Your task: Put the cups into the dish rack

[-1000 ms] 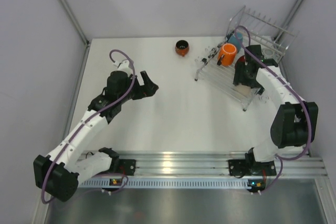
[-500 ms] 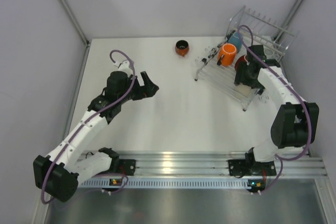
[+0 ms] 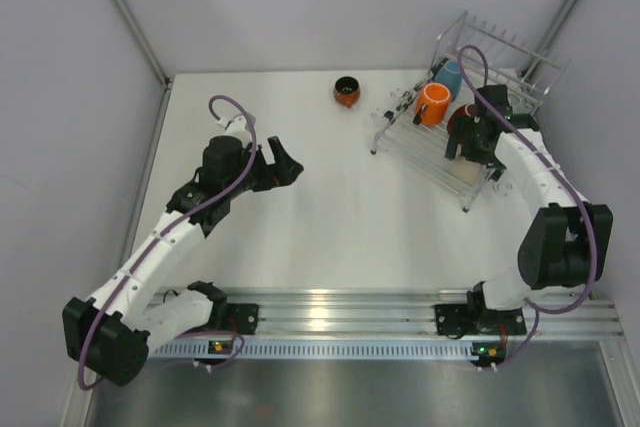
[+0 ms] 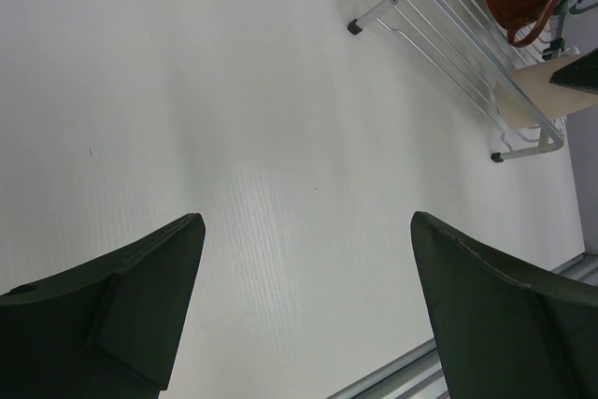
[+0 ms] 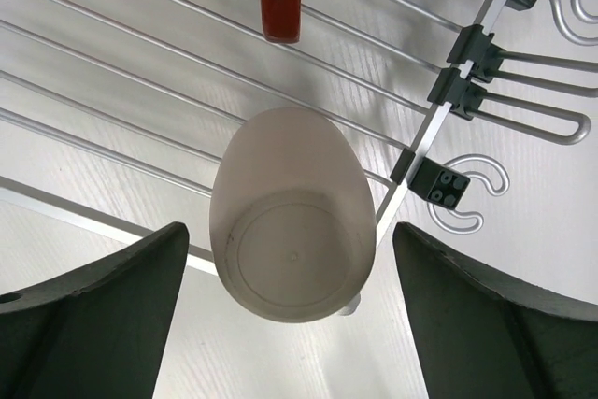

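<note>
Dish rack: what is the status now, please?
Left gripper open, empty, over table. Right gripper open above beige cup lying on dish rack. One dark cup on table, not yet loaded. Nothing in the way.

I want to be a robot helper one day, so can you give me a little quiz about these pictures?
1. Fill in: the beige tumbler lies in the dish rack between the right gripper's ___ fingers.
2. Where is the dark-and-orange cup? A in the dish rack, B on the table, C in a gripper.
3. True or false: the left gripper holds a cup.
Key: 1 open; 2 B; 3 false.
</note>
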Robot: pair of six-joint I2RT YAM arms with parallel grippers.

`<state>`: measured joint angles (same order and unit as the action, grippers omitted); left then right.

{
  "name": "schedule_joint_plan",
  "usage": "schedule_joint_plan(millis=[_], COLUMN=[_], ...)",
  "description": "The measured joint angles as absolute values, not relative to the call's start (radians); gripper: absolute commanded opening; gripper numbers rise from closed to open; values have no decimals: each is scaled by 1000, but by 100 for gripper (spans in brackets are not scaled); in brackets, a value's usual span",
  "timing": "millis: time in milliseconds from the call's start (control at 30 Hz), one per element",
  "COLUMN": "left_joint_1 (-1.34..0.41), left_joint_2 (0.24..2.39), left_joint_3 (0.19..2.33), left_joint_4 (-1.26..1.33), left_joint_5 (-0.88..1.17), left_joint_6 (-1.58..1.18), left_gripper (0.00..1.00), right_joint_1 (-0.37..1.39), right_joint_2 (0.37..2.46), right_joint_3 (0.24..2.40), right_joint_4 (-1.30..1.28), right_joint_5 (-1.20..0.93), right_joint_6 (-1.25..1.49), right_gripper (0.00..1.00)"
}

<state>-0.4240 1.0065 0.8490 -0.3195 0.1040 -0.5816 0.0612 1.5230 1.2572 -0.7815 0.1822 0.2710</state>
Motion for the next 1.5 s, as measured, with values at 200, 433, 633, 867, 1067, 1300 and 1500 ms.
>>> schedule_joint_plan(millis=[200,433,633,867,1067,1300,1500], left_joint_1=[-424,-424,-424,-424,-424,-424,-424], left_joint_2=[1007,1005,994,957,934,852,871], left_joint_3=[849,849,849,849,849,841,841], left_joint_4=[-319,-319,-320,-321,-360,-370,-379], left_joint_5=[111,104,79,43,30,-10,-36], left_joint_6=[-582,-581,-581,-578,-577,-577,-577], left_gripper=[97,97,96,95,95,93,93], right_joint_1=[61,61,83,243,397,430,430], right_joint_2=[1478,1413,1297,1287,1524,1873,2051], right_joint_3=[1258,1283,1309,1353,1526,1739,1844], right_joint_4=[-781,-787,-750,-632,-484,-371,-313], right_joint_5=[191,206,191,170,150,115,120], right_joint_6=[272,272,271,275,253,245,247], right_gripper=[92,92,88,80,68,54,46])
